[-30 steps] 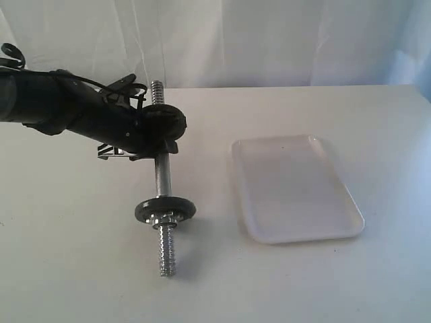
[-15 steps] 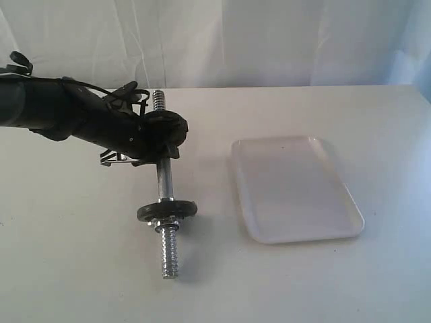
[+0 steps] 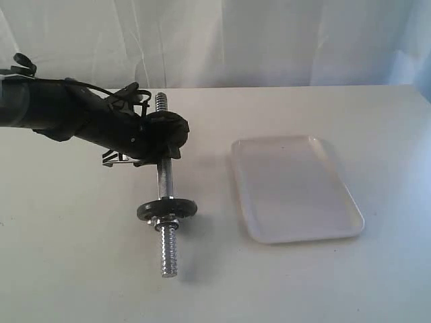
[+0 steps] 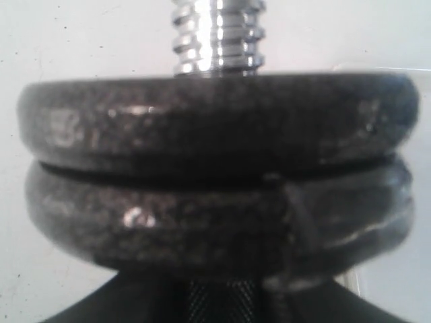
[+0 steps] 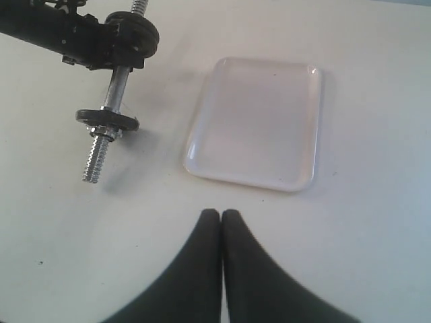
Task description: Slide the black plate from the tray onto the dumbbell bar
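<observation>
Nearly done, I'd judge: my left pincer (image 3: pixel 156 139) is clamped on the dumbbell bar's handle, the black plate (image 3: pixel 172 126) already on the bar (image 3: pixel 163 180) at upper left. The tray (image 3: pixel 306 237) lies bare (nothing left to fetch). Only letting go remains. My right pincer (image 5: pixel 221 221) is pressed together.

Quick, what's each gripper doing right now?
Left gripper: closed on the dumbbell bar's handle, beside the plates at its far end.
Right gripper: shut, holding nothing.
</observation>
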`<state>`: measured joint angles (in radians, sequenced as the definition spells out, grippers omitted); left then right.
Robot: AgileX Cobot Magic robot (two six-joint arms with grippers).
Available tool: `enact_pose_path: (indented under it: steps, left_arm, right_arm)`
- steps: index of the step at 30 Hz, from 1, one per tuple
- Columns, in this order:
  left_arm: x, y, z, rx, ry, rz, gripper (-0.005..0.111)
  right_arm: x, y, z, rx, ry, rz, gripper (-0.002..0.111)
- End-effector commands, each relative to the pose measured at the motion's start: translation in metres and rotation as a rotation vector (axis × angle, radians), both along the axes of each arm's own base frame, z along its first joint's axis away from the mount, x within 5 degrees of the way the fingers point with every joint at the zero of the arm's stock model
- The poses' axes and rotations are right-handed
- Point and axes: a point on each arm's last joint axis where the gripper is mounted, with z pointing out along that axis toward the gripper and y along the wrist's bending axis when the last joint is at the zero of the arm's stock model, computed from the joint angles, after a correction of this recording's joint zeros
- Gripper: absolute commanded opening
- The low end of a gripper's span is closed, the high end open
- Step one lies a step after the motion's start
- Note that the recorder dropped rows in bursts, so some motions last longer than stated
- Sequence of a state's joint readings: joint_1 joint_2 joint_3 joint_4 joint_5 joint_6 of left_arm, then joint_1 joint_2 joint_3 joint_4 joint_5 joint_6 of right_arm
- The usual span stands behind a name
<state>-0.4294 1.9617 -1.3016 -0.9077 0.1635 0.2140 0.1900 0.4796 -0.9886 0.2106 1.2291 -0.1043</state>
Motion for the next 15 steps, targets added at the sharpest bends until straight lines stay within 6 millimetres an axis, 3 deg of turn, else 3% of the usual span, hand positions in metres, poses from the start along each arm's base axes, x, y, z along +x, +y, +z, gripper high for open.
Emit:
enact_pose_path:
  steps: [1,7,15]
  left_arm:
    - [0.006,-0.002,0.032,-0.072,-0.083,0.052,0.0]
    - [0.007,-0.003,0.021,-0.063,-0.054,0.046,0.0]
    - [0.008,-0.003,0.021,-0.054,-0.065,0.04,0.0]
  right_arm:
    - [0.0,0.0,0.0,0.001,-0.006,-0.006,0.0]
    - [0.0,-0.001,0.0,-0.001,-0.007,-0.007,0.0]
    - [0.0,-0.001,0.0,-0.003,-0.007,-0.009,0.0]
